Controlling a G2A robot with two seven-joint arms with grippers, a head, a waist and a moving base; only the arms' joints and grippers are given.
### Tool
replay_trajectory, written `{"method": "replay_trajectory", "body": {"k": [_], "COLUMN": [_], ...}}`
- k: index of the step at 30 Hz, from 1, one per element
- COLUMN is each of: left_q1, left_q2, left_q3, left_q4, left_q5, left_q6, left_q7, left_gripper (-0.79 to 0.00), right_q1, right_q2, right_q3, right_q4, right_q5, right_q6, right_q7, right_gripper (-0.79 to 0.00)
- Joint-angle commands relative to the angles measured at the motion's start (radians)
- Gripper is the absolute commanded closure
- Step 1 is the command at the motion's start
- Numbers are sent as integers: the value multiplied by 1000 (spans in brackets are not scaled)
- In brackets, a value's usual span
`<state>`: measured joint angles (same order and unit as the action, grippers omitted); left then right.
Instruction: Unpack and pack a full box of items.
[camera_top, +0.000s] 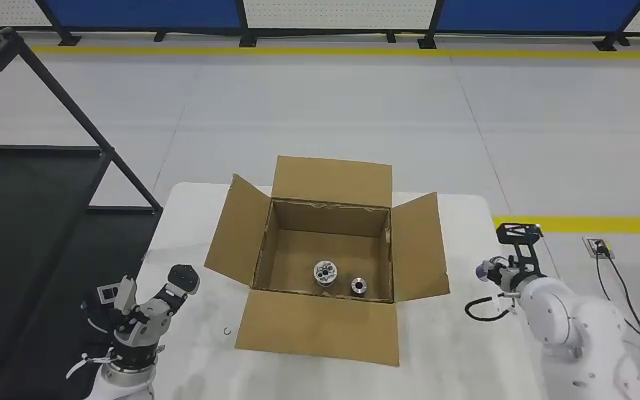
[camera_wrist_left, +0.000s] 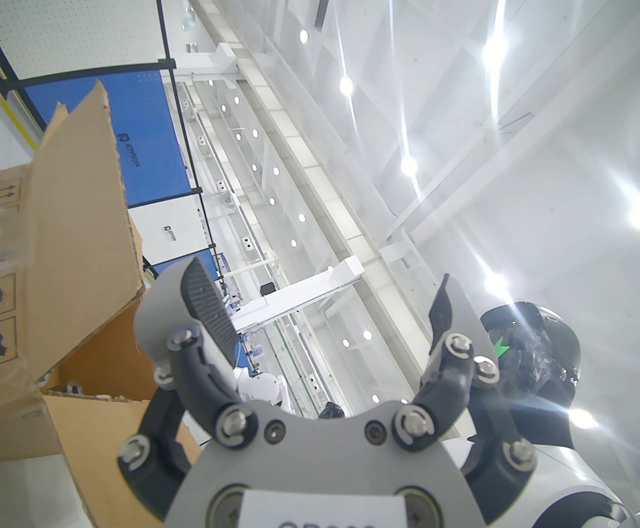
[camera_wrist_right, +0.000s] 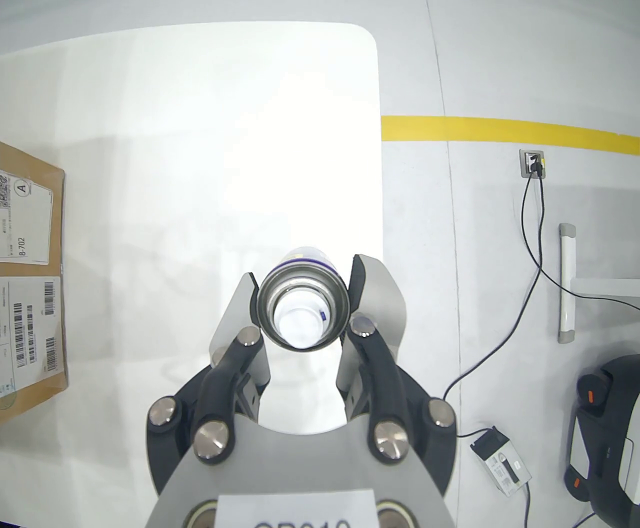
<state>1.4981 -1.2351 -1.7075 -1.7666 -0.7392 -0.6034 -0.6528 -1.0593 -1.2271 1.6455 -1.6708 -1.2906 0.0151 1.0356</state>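
An open cardboard box sits mid-table with all its flaps spread out. Two round metal cans stand on its floor, seen from above. To the right of the box, over bare table near the right edge, my right gripper is shut on a metal can with a purple band, seen end-on between the fingers. From the top view that gripper is clear of the box's right flap. My left gripper is open and empty and points up at the ceiling, at the table's front left.
The white table has bare room on both sides of the box. A small ring-like object lies near the front flap. A black frame stands left of the table. A box flap rises close beside the left gripper.
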Motion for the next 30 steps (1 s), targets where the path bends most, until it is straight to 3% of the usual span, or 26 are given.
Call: {"method": "replay_trajectory", "body": {"k": [1, 15, 16, 19, 22, 23, 25, 30], "left_q1": [0, 0, 0, 0, 0, 0, 0, 0], "left_q2": [0, 0, 0, 0, 0, 0, 0, 0], "left_q3": [0, 0, 0, 0, 0, 0, 0, 0], "left_q4": [0, 0, 0, 0, 0, 0, 0, 0], "left_q5": [0, 0, 0, 0, 0, 0, 0, 0], "left_q6": [0, 0, 0, 0, 0, 0, 0, 0], "left_q7": [0, 0, 0, 0, 0, 0, 0, 0], "left_gripper": [-785, -785, -785, -785, -785, -785, -785, -785], "right_q1": [9, 88, 90, 94, 95, 95, 94, 94], "right_q2": [0, 5, 5, 6, 8, 9, 10, 14], "right_q3": [-12, -55, -56, -59, -57, -56, -54, -35], "right_q4": [23, 156, 158, 162, 157, 153, 143, 95], "right_q5": [-1, -12, -11, 6, 12, 14, 12, 21], "right_q6": [-2, -2, -2, -11, -11, -10, -7, 17], "right_q7": [-2, 42, 43, 52, 56, 58, 60, 50], "right_gripper": [0, -12, -135, -329, -397, -631, -785, -785]}}
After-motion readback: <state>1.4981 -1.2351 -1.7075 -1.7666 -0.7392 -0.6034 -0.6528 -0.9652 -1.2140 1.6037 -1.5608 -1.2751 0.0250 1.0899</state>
